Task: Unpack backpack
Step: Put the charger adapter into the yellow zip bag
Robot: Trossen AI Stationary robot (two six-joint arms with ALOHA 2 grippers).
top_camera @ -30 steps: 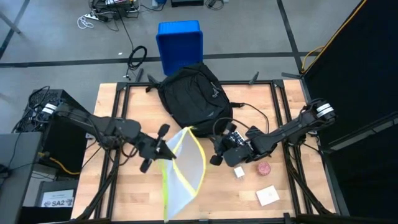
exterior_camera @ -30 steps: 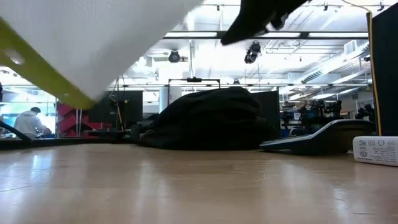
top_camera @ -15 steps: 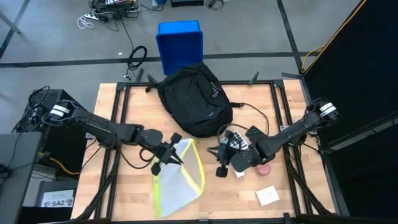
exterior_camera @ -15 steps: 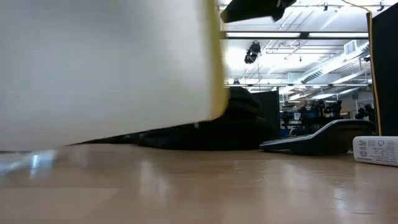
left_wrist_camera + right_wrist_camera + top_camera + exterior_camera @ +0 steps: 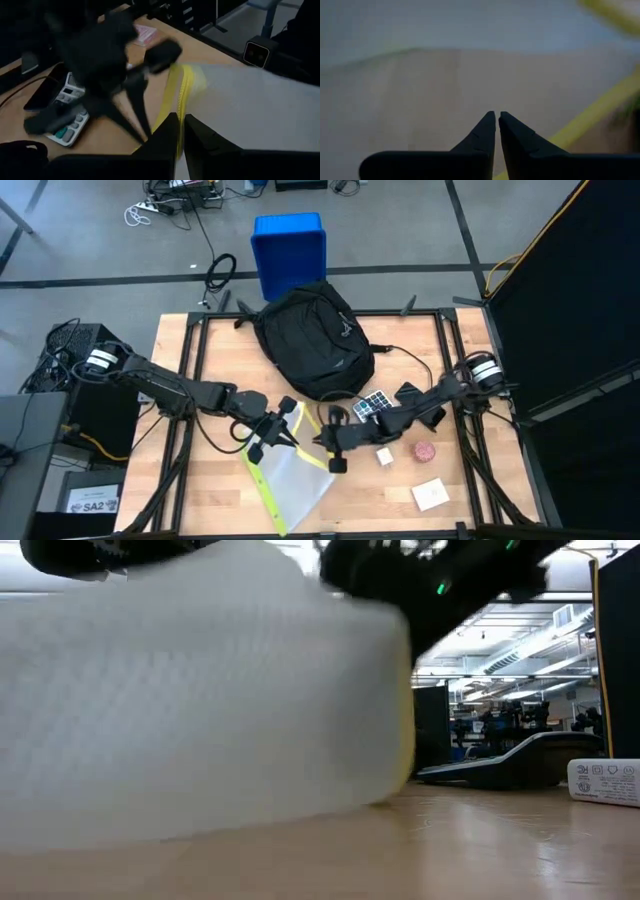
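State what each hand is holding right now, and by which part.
Left hand is shut on the white mesh pouch with yellow trim, pinching its yellow zipper edge. Right hand is shut at the pouch's opposite yellow edge; whether it grips cannot be told.

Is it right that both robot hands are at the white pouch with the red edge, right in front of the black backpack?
Not quite: the pouch's edge is yellow, not red, as the high view shows. The rest holds: the left hand and right hand are both at it, in front of the black backpack.
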